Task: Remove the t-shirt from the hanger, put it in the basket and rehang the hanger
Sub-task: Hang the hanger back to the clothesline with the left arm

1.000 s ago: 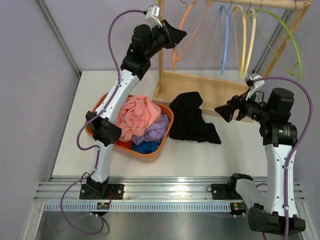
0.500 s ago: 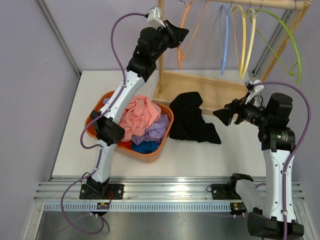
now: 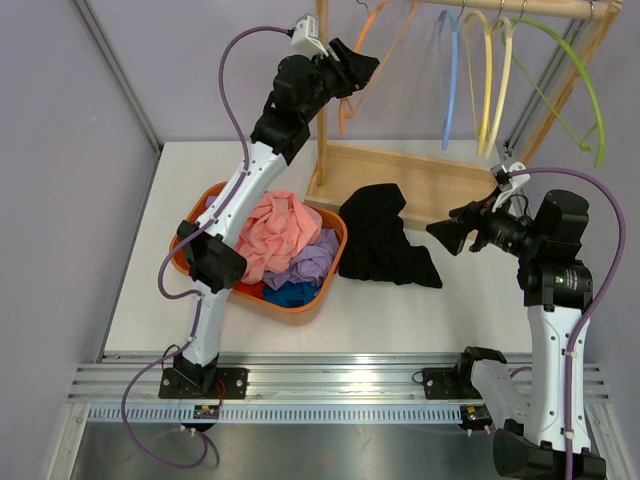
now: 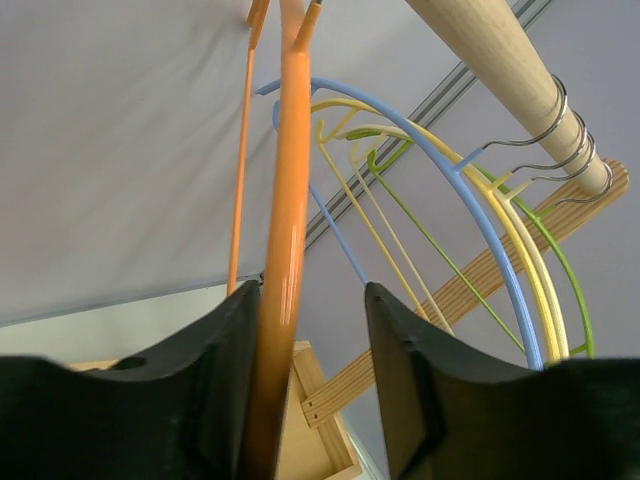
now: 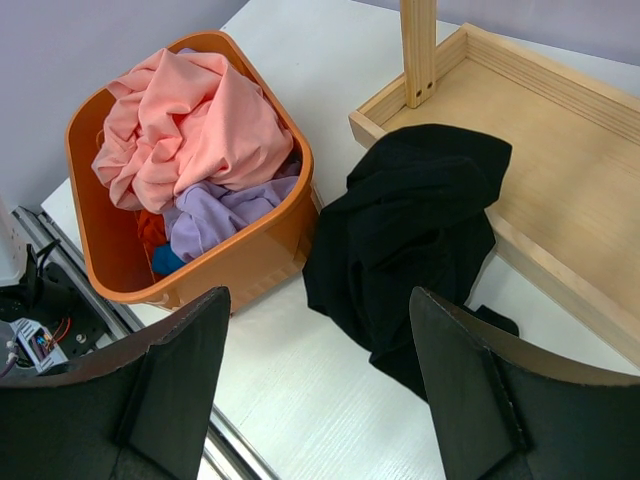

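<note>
Shows the left arm stretched up and forward to the top of the rack, with the left gripper (image 3: pixel 352 68) at the orange hanger (image 4: pixel 290 200). In the wrist view, shows jaws partly parted, the hanger's arm between them, lying against one finger (image 4: pixel 225 380) and clear of the other, so not clamped. Shows the right arm upright with its elbow bent, the right gripper (image 3: pixel 447 230) level above the table (image 3: pixel 400 310), spread wide and holding nothing. Places the black t-shirt (image 3: pixel 385 240) off the hanger, crumpled on the table, draped partly over the edge of the rack's wooden base (image 3: pixel 420 175) and just beside the orange basket (image 3: pixel 300 312). Finds pink (image 3: pixel 275 230) and purple (image 3: pixel 315 262) cloth heaped in the basket. Hangs blue (image 3: pixel 450 70), yellow (image 3: pixel 490 80) and green (image 3: pixel 590 100) hangers, all bare, from the wooden rail (image 4: pixel 500 80), beside the orange one. Sets a white tabletop against lilac walls (image 3: pixel 60 150), with an aluminium track (image 3: pixel 340 380) at the near edge.
</note>
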`<state>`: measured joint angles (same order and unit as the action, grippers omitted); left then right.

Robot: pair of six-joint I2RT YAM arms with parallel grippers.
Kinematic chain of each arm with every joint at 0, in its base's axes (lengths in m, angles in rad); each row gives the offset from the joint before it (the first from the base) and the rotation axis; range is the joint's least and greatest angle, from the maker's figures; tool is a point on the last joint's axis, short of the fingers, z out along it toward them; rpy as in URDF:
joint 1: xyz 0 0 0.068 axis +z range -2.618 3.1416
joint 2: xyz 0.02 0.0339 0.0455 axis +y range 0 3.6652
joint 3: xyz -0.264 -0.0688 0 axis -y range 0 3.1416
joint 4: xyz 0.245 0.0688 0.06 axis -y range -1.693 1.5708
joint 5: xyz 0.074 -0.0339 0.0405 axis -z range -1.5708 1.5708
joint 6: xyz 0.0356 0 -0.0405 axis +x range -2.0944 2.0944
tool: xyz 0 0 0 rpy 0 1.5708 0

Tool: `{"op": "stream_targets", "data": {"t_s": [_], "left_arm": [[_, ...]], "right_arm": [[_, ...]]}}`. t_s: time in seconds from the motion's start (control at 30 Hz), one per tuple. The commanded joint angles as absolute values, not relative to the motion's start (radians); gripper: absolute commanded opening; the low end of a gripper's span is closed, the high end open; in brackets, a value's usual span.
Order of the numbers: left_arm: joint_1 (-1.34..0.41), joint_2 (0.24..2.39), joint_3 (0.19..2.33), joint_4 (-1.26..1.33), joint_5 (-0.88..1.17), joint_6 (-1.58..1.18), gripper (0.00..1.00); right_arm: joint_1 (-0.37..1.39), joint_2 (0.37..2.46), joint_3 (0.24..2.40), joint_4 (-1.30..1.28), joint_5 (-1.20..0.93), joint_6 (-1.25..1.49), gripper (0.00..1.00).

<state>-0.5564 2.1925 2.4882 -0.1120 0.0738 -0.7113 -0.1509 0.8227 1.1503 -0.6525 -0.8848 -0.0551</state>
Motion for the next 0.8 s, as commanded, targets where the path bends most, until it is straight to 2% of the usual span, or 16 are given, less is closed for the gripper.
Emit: {"op": "stream_targets", "data": {"t_s": [0.0,0.2,0.4,0.5,0.53,0.67,0.77], "left_arm": [[-0.554,2.106,2.484,-0.064,0.067,-0.696,0.55],[-0.554,2.086,2.484,-0.061,0.080,-0.696,0.68],[-0.552,2.046,2.477,-0.071,0.077,-0.658,0.88],[-0.551,2.004,2.465,-0.092,0.060,-0.605,0.98],[-0.549,1.987,2.456,-0.103,0.058,-0.588,0.99],[-0.540,1.875,2.366,-0.164,0.032,-0.471,0.99],[-0.526,1.812,2.297,-0.198,0.028,-0.414,0.99]], "right_arm": [[-0.156,0.821,1.172,-0.632,-0.914,-0.060,0.79],[-0.156,0.815,1.180,-0.653,-0.913,-0.074,0.79],[-0.158,0.804,1.178,-0.679,-0.934,-0.113,0.79],[-0.158,0.808,1.193,-0.761,-1.024,-0.269,0.80],[-0.158,0.811,1.198,-0.840,-1.066,-0.411,0.81],[-0.156,0.819,1.197,-1.128,-1.267,-0.875,0.83],[-0.152,0.860,1.192,-1.282,-1.278,-1.098,0.84]]}}
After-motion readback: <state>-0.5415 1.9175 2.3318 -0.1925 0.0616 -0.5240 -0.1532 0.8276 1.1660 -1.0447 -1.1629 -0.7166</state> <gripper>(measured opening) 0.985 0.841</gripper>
